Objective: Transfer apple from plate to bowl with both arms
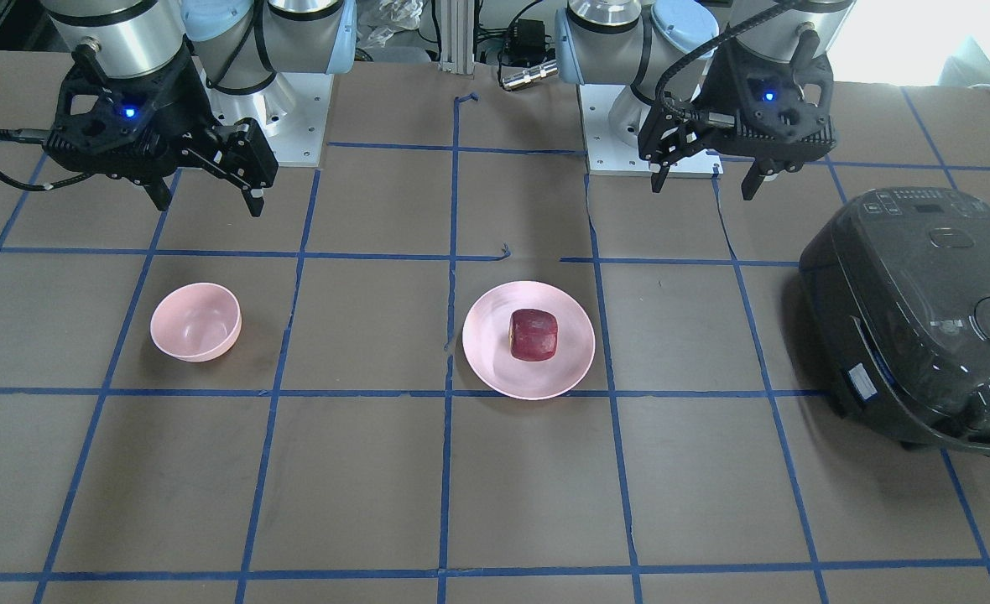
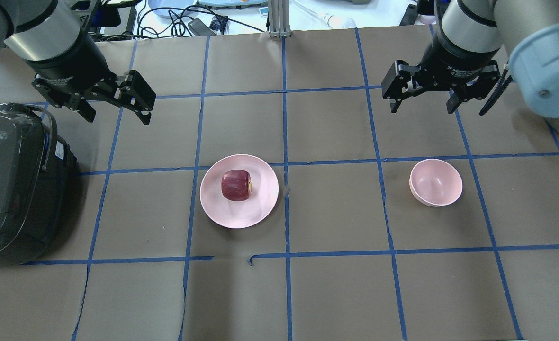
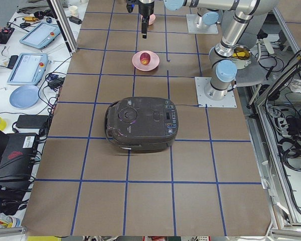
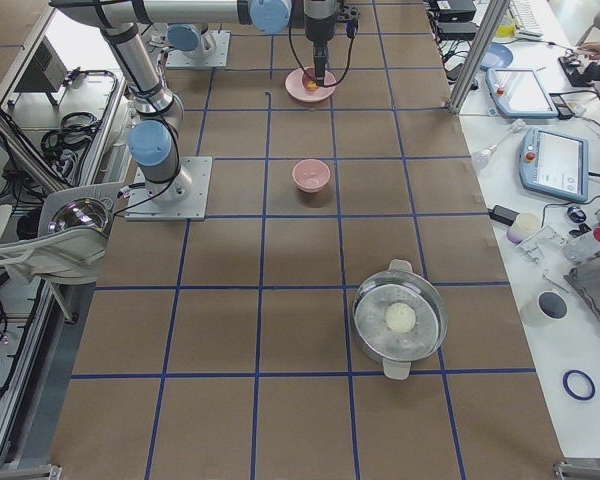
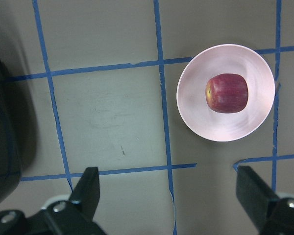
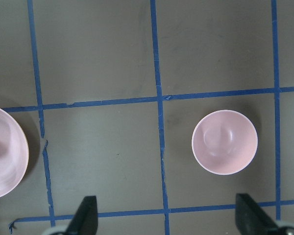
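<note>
The dark red apple [image 2: 236, 185] sits on the pale pink plate [image 2: 241, 217] left of the table's middle; both show in the front view, apple [image 1: 534, 335] and plate [image 1: 537, 382]. The small pink bowl [image 2: 436, 182] stands empty to the right, also in the front view [image 1: 195, 322]. My left gripper [image 2: 117, 113] hangs open and empty above the table, behind and left of the plate. Its wrist view shows the apple [image 5: 227, 93] ahead to the right. My right gripper [image 2: 421, 108] hangs open and empty behind the bowl [image 6: 225, 142].
A black rice cooker [image 2: 9, 184] stands at the table's left end, close to the left arm. A metal pot [image 4: 400, 320] stands at the right end. Blue tape lines grid the brown table. Both arm bases [image 1: 629, 126] stand at the robot's edge.
</note>
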`<move>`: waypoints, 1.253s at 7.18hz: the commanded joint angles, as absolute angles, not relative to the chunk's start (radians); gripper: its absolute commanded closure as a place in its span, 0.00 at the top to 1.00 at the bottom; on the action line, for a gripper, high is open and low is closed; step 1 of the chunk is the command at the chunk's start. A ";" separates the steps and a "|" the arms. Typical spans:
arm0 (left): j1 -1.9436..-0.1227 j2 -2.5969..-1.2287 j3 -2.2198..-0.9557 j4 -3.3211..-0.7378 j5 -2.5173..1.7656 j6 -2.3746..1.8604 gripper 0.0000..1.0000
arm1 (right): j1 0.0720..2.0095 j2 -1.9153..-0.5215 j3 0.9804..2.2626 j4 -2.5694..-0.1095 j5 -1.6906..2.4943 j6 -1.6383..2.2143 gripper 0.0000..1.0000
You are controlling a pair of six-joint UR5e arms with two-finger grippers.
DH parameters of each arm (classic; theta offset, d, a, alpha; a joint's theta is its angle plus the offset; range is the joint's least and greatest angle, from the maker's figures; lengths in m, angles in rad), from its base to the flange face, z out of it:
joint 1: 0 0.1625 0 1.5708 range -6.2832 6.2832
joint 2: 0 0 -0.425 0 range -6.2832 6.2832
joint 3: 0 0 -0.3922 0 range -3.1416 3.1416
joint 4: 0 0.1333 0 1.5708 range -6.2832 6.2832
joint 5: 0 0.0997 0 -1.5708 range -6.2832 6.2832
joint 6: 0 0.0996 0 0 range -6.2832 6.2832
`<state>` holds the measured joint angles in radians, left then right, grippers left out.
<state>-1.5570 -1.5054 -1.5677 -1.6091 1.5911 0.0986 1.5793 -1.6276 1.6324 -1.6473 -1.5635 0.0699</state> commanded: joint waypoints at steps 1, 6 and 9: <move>-1.557 -1.505 -1.568 -1.609 1.591 0.097 1.00 | 1.577 -1.626 1.631 -1.676 -1.563 0.060 1.00; -1.546 -1.505 -1.566 -1.609 1.589 0.097 1.00 | 1.578 -1.625 1.635 -1.718 -1.566 0.061 1.00; -1.546 -1.506 -1.566 -1.609 1.588 0.095 1.00 | 1.578 -1.623 1.637 -1.718 -1.566 0.061 1.00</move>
